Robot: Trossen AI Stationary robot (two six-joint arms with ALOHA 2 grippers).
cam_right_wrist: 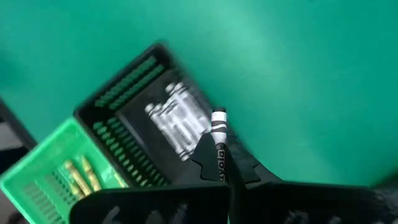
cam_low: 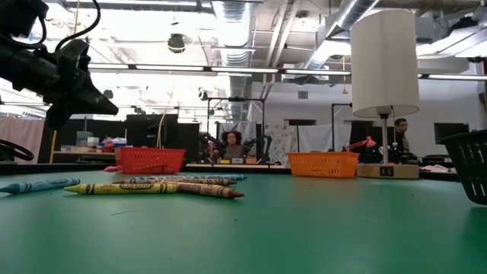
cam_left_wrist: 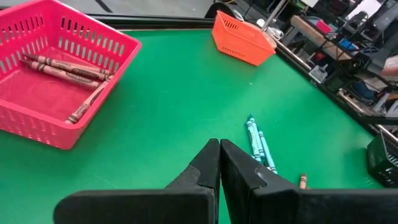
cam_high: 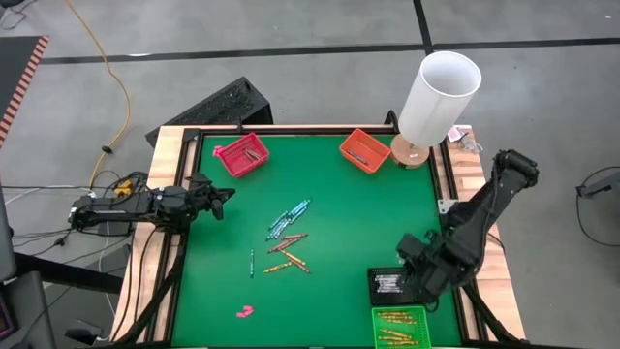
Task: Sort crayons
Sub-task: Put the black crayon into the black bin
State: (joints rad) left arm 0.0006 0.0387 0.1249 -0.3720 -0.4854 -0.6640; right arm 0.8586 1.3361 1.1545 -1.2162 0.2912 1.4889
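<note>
Four slotted plastic baskets stand on the green table (cam_high: 329, 223): a pink one (cam_high: 240, 155) at the far left, an orange one (cam_high: 364, 150) at the far right, a black one (cam_high: 392, 284) at the near right, and a green one (cam_high: 400, 327) just nearer than the black, cut off by the picture's edge.

The loose wax crayons (cam_high: 288, 237) lie in one cluster mid-table: teal sticks on the far side, brown and yellow ones nearer, and a single teal one off to the left. Their exact number is hard to make out from above.

The pink basket holds three brown crayons (cam_left_wrist: 68, 70); the black one holds several white crayons (cam_right_wrist: 177, 122); the green one holds a few yellow crayons (cam_right_wrist: 79, 176).

The left gripper (cam_left_wrist: 219, 163) hovers over the table's left side with its fingers pressed together, empty. The right gripper (cam_right_wrist: 219, 163) is above the black basket, clamped on one black-and-white crayon (cam_right_wrist: 219, 127). A small pink lump (cam_high: 244, 311) lies near the front edge. A white lamp (cam_high: 438, 97) stands at the far right.
</note>
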